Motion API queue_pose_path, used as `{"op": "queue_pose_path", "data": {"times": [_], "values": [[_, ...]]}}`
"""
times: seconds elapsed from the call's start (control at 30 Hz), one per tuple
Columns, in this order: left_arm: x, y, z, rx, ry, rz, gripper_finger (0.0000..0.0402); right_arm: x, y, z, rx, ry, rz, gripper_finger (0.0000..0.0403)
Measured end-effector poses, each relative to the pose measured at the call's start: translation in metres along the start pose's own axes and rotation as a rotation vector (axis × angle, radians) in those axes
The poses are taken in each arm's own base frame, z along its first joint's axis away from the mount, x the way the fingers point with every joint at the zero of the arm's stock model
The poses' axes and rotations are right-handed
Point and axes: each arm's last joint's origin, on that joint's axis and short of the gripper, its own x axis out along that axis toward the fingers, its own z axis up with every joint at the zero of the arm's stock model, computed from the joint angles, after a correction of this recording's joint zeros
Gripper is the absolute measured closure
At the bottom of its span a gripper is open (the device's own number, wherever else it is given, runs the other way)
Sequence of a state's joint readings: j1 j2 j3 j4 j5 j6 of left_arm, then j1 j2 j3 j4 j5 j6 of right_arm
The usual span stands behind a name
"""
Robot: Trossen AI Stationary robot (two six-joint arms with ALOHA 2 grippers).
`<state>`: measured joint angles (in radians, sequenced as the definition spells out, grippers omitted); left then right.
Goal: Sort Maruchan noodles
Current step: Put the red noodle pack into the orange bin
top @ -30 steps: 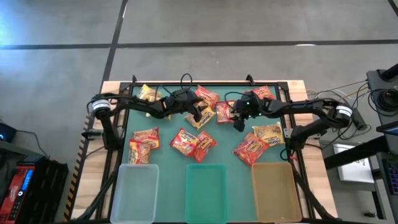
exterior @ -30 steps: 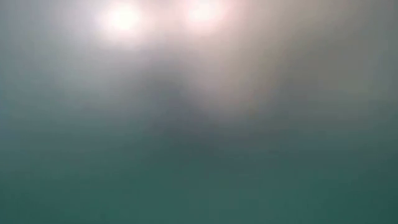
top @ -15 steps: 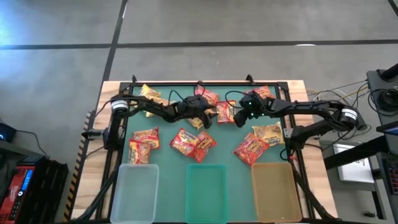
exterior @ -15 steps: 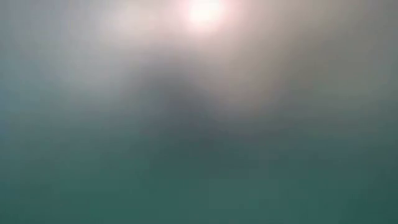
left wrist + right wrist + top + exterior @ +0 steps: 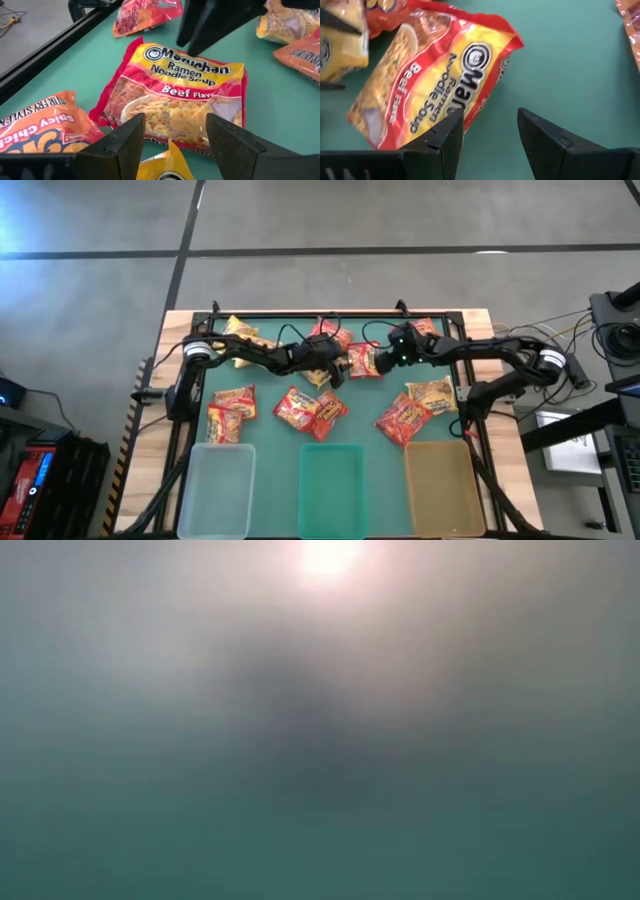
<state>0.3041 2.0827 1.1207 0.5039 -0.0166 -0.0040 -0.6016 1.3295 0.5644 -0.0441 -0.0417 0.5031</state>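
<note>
Three trays [image 5: 332, 474] sit with nothing in them, while both the left gripper [image 5: 175, 145] and right gripper [image 5: 487, 132] hover partly open over a Beef Flavor Maruchan packet [image 5: 175, 97].

Both pincers crowd the far middle of the tabletop [image 5: 365, 412]: left pincer [image 5: 330, 370] and right pincer [image 5: 388, 360] flank the beef noodle packet [image 5: 362, 361], each with fingers spread. Packets lie close on either side there. Bare tabletop runs between the middle packet cluster [image 5: 310, 409] and the right cluster [image 5: 412, 412]. Three trays [image 5: 331, 480] line the near edge.
</note>
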Motion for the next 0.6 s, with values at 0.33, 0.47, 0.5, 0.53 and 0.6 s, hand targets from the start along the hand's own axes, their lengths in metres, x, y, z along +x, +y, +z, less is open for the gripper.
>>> {"op": "queue_pose_path", "data": {"times": [0.33, 0.47, 0.5, 0.53, 0.6], "values": [[0.0, 0.0, 0.0, 0.003, -0.004, 0.004, 0.0208, 0.014, 0.0, 0.0, 0.021, 0.005, 0.047, 0.0227], [0.002, -0.002, -0.001, 0.003, -0.02, 0.031, 0.0208, 0.017, -0.001, -0.001, 0.022, 0.012, 0.043, 0.0227], [0.003, -0.003, -0.002, 0.005, -0.021, 0.04, 0.0208, 0.018, 0.0, -0.001, 0.022, 0.008, 0.045, 0.0227], [0.004, -0.004, -0.003, 0.008, -0.016, 0.043, 0.0208, 0.018, 0.0, -0.001, 0.022, 0.007, 0.046, 0.0227], [0.005, -0.005, -0.004, 0.011, -0.007, 0.058, 0.0208, 0.018, 0.0, -0.001, 0.021, 0.005, 0.047, 0.0227]]}}
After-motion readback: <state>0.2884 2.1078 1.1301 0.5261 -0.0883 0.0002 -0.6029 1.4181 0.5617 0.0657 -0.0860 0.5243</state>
